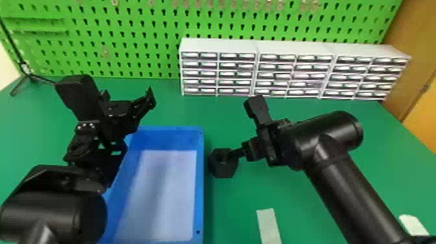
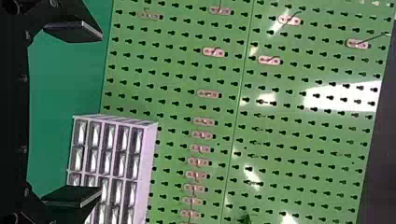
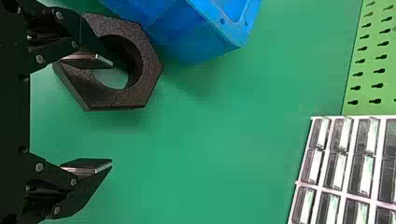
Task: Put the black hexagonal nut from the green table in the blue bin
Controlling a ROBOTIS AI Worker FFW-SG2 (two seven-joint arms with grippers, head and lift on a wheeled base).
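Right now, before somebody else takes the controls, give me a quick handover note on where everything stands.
Right tool: open, one finger at the black hexagonal nut's hole, over or in it, I can't tell; the other finger clear of the nut.
Left tool: open, by the far left corner of the blue bin.
Nut: on the green table, just right of the bin.
Done: right tool brought to the nut.
Left: grip it, lift it over the bin wall, release inside.
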